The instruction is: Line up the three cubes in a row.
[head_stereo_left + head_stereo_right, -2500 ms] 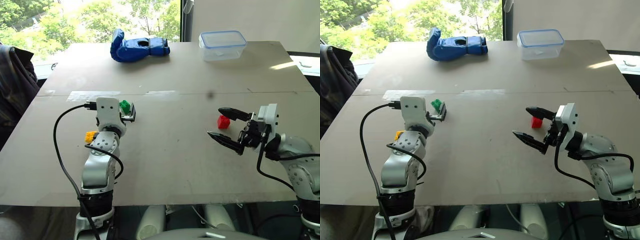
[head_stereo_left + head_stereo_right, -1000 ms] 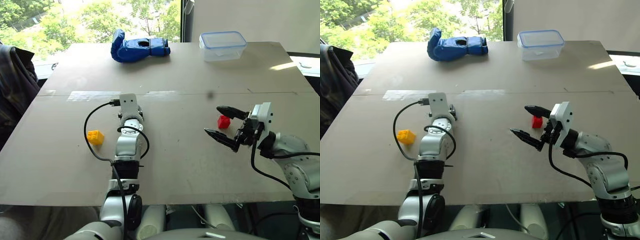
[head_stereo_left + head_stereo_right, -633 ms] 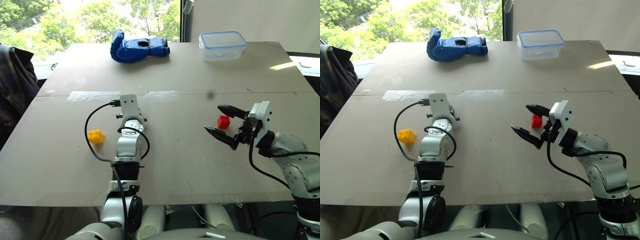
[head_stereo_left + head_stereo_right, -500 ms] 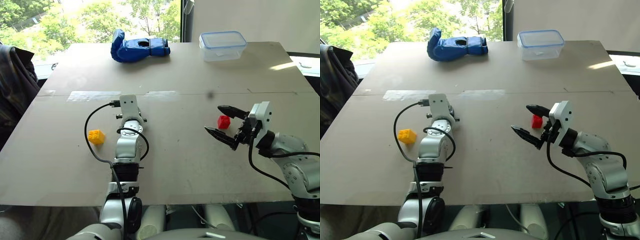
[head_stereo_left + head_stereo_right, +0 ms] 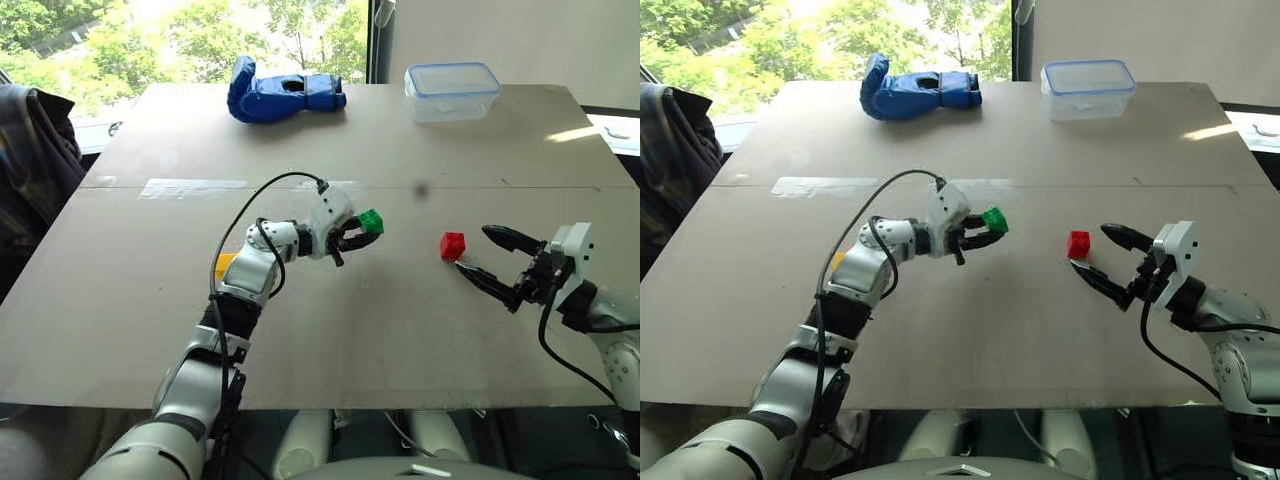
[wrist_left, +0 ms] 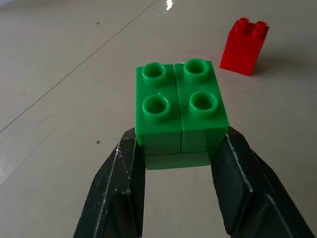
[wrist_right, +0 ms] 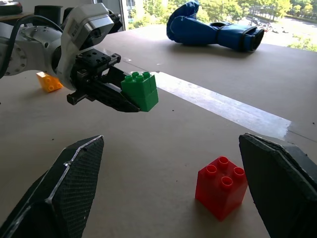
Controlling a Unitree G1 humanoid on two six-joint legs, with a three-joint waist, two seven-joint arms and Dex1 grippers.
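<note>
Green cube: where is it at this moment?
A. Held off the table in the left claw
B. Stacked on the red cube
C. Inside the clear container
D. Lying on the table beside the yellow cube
A: the left claw is shut on the green cube, which is clear of the table.

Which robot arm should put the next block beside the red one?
The left. Its end effector already grips the green block above the table, close to the red block. The right end effector is open, holding nothing.
</note>
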